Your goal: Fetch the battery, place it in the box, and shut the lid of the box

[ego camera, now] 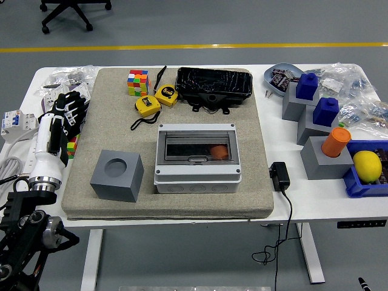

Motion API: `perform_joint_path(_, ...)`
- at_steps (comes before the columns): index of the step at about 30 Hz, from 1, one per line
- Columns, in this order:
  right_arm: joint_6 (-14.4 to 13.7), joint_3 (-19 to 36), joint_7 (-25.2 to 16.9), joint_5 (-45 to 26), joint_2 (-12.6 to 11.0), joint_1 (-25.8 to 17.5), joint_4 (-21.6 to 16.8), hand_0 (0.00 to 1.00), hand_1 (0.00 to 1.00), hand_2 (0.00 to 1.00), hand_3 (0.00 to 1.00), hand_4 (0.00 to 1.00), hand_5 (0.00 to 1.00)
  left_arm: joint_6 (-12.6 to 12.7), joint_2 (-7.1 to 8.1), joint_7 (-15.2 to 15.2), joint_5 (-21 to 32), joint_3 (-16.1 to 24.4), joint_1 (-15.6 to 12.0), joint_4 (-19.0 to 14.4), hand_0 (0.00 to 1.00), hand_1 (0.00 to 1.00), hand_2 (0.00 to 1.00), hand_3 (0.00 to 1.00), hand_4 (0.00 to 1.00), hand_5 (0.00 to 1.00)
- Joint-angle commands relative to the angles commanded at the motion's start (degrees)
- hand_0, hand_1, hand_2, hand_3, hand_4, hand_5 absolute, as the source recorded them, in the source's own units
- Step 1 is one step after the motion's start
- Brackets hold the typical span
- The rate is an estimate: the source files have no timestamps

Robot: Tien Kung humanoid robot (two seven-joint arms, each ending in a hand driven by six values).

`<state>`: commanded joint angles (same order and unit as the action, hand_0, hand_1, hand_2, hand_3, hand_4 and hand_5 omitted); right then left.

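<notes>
Head view, box: the box (197, 159) sits mid-mat, its lid down.
Battery: the orange battery (218, 151) shows inside, through the window.
My left hand (65, 115): fingers loosely apart, empty, at the mat's left edge.
Left: by my judgement, nothing.

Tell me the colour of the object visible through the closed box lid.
Orange: the object shows through the smoky transparent lid of the grey box, seen in the head view.
</notes>
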<state>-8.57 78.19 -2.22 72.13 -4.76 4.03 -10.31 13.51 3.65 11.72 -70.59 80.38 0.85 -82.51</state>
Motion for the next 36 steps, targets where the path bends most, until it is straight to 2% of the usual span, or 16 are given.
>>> perform_joint_path(1,0.09,-0.30,0.05,-0.20,-0.02,-0.04,0.00,0.869,0.838,0.809,0.879,0.998,0.998,-0.66,0.10,-0.73,-0.90,0.09,-0.09,0.10,0.724,0.736,0.735,0.727,0.998,0.998)
perform_joint_path(2,0.15,-0.45,0.09,-0.30,-0.02,-0.07,0.00,0.866,0.837,0.808,0.869,0.998,0.998,-1.03,0.15,-1.10,-1.38,0.11,-0.17,0.17,0.744,0.747,0.737,0.726,0.998,0.951)
perform_joint_path(7,0.51,-1.13,0.19,-0.85,0.04,-0.21,0.00,0.866,0.837,0.808,0.869,0.998,0.998,-2.75,0.15,-2.13,-4.23,0.02,-0.61,0.44,0.744,0.747,0.737,0.726,0.998,0.951)
perform_joint_path(8,0.59,-1.13,0.21,-0.83,0.08,-0.23,0.00,0.868,0.836,0.806,0.862,0.998,0.998,-3.23,0.14,-2.31,-5.09,-0.04,-0.61,0.42,0.872,0.863,0.819,0.794,0.998,0.808)
perform_joint_path(13,0.57,-0.98,0.01,-1.11,0.21,-0.21,0.00,0.868,0.836,0.806,0.862,0.998,0.998,-3.92,0.21,-2.79,-5.67,-0.01,-0.61,0.48,0.872,0.863,0.819,0.794,0.998,0.808)
perform_joint_path(14,0.47,-0.84,-0.05,-1.16,0.26,-0.20,0.00,0.867,0.835,0.806,0.857,0.998,0.998,-3.90,0.26,-2.81,-5.28,-0.07,-0.62,0.49,0.869,0.876,0.831,0.797,0.990,0.761)
perform_joint_path(19,0.22,-0.66,-0.20,-1.31,0.41,-0.11,0.00,0.867,0.835,0.806,0.857,0.998,0.998,-2.52,0.25,-3.91,-4.19,-0.11,-0.58,0.36,0.869,0.876,0.831,0.797,0.990,0.761)
perform_joint_path(20,0.22,-0.82,-0.25,-1.49,0.41,-0.09,0.00,0.868,0.834,0.806,0.859,0.998,0.998,-2.14,0.25,-4.00,-4.12,-0.13,-0.56,0.33,0.797,0.827,0.785,0.726,0.970,0.829)
perform_joint_path(25,0.31,-1.14,-0.22,-1.77,0.42,0.02,0.00,0.868,0.834,0.806,0.859,0.998,0.998,-1.08,0.29,-4.72,-5.38,-0.24,-0.52,0.13,0.797,0.827,0.785,0.726,0.970,0.829)
perform_joint_path(26,0.34,-1.19,-0.21,-1.82,0.42,0.02,0.00,0.867,0.834,0.806,0.856,0.998,0.998,-0.94,0.32,-4.75,-5.62,-0.30,-0.53,0.08,0.762,0.799,0.755,0.585,0.742,0.645)
perform_joint_path(31,0.39,-1.45,-0.15,-2.02,0.41,0.14,0.00,0.867,0.834,0.806,0.856,0.998,0.998,-0.08,0.23,-4.84,-6.95,-0.34,-0.30,-0.11,0.762,0.799,0.755,0.585,0.742,0.645)
perform_joint_path(32,0.37,-1.43,-0.16,-2.01,0.40,0.15,0.00,0.866,0.833,0.805,0.855,0.998,0.998,0.07,0.23,-4.91,-7.28,-0.33,-0.29,-0.14,0.726,0.772,0.660,0.516,0.651,0.365)
perform_joint_path(36,0.38,-1.47,-0.20,-2.12,0.41,0.19,0.00,0.866,0.833,0.805,0.855,0.998,0.998,0.35,0.33,-5.56,-9.05,-0.39,-0.37,-0.27,0.726,0.772,0.660,0.516,0.651,0.365)
